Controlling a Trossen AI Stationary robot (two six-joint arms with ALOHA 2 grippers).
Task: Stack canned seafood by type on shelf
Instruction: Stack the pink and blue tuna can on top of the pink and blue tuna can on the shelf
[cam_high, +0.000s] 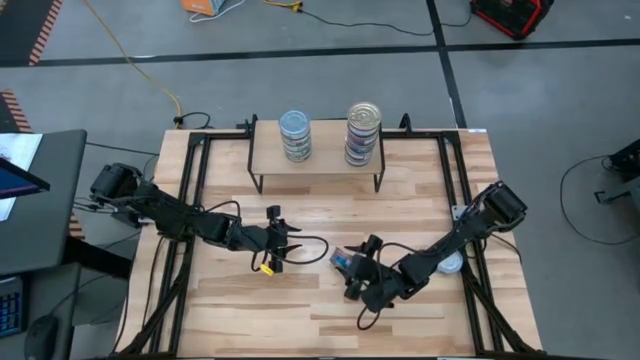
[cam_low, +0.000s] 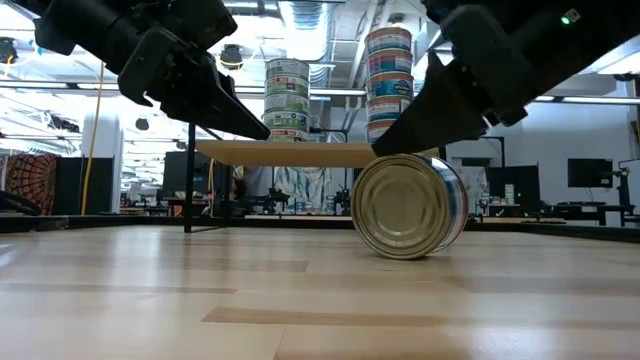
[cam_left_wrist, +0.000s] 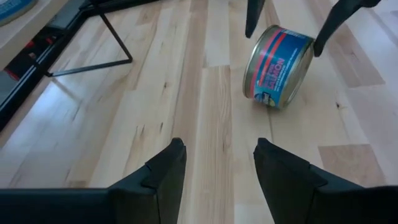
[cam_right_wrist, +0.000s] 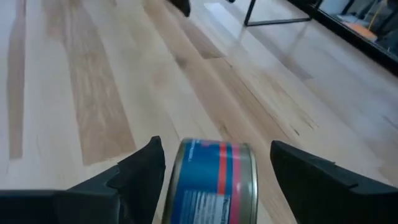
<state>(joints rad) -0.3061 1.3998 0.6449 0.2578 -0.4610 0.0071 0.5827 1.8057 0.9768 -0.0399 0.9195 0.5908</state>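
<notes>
One tin of canned seafood (cam_left_wrist: 278, 67), with a blue and red label, lies on its side on the table, its gold end (cam_low: 402, 207) facing the near edge. My right gripper (cam_right_wrist: 216, 144) is open, a finger on each side of the tin, with a gap showing on both sides. My left gripper (cam_left_wrist: 221, 144) hangs open over bare wood to the tin's left (cam_high: 288, 246), touching nothing. On the shelf (cam_high: 315, 158) at the far side stand two stacks of tins, a bluish-topped one (cam_high: 295, 135) and a taller gold-topped one (cam_high: 363, 133).
Another tin (cam_high: 453, 265) lies by the right arm near the table's right rail. Black frame rails (cam_high: 190, 200) run along both sides of the table. The shelf's thin black legs (cam_left_wrist: 115, 43) stand beyond the grippers. Bare wood lies toward the near edge.
</notes>
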